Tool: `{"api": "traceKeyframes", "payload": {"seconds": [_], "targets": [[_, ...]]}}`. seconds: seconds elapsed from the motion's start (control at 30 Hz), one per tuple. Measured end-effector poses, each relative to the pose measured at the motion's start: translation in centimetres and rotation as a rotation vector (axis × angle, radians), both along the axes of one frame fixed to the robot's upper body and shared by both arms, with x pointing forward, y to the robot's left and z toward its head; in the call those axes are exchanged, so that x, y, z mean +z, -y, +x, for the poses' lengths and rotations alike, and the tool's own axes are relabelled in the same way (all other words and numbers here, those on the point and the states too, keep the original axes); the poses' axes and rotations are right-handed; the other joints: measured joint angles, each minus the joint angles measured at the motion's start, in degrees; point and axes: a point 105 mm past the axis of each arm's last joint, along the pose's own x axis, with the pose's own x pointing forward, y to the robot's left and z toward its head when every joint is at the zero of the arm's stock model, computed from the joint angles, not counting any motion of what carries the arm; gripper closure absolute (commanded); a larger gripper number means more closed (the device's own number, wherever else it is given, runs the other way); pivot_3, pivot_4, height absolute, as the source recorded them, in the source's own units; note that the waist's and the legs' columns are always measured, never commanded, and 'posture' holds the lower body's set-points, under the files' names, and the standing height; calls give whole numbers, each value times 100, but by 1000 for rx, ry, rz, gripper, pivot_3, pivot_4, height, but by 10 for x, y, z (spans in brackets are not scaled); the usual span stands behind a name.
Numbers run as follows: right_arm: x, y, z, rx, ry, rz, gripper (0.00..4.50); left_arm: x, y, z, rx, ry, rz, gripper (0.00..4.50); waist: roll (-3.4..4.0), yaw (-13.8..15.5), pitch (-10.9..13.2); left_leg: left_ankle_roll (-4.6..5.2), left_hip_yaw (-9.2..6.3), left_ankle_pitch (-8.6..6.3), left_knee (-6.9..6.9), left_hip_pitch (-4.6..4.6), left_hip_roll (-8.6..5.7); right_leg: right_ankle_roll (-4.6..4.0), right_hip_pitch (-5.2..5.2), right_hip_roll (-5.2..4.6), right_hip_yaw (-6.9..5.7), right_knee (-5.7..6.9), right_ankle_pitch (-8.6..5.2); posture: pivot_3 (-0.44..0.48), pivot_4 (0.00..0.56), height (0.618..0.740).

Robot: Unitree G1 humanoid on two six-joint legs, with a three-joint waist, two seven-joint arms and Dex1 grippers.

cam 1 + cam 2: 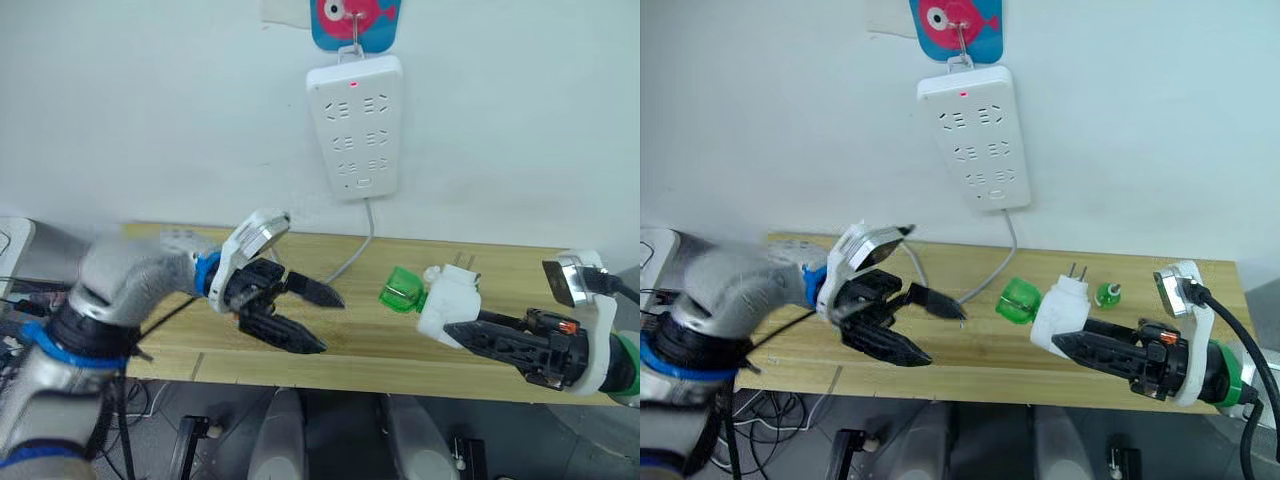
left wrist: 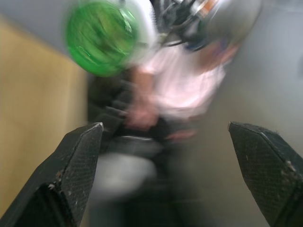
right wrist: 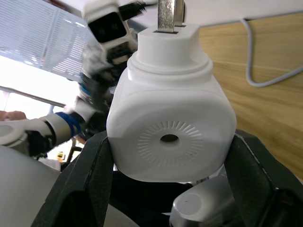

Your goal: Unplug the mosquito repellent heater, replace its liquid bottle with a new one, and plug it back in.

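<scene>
Right gripper (image 1: 455,330): clamped on mosquito repellent heater (image 1: 447,300), green bottle (image 1: 402,291) attached.
Left gripper (image 1: 318,320): fingers spread, empty.

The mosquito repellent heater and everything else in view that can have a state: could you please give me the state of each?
Mosquito repellent heater: unplugged, held above the table, prongs up, green bottle attached.
Right gripper: shut on the heater.
Left gripper: open, holding nothing, facing the bottle.
Power strip: hanging on the wall, red light lit, sockets unoccupied.
Second green bottle: on the table.
</scene>
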Motion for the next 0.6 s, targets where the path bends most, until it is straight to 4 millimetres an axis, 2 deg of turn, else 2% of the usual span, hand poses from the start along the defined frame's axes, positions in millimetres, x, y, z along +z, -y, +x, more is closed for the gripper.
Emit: {"api": "traceKeyframes", "payload": {"seconds": [0.1, 0.27, 0.4, 0.6], "targets": [[3, -5, -5, 33, 17, 7, 1521, 6, 10, 12, -2, 402, -218, 27, -9, 86, 0, 9, -8, -5, 13, -21, -4, 3, 0, -1, -6, -14, 2, 70, 336, 740], [1, -12, -10, 64, 14, 5, 1521, 18, 21, 17, -52, 890, -409, 27, -14, 160, -2, 33, -19, -18, 19, -40, -10, 7, 0, -7, -20, -36, 7, 68, 336, 740], [1, -14, -11, 70, 17, 9, 1521, 16, 30, 23, -104, 1086, -424, 27, -14, 156, -2, 35, -21, -20, 19, -40, -11, 7, 0, -6, -21, -33, 7, 68, 336, 740], [3, -19, -10, 81, 31, 23, 1521, 12, 39, 22, -164, 1168, -462, 27, -15, 94, -2, 36, -27, -19, 19, -41, -11, 7, 0, -6, -26, -30, 7, 63, 344, 740]]}}
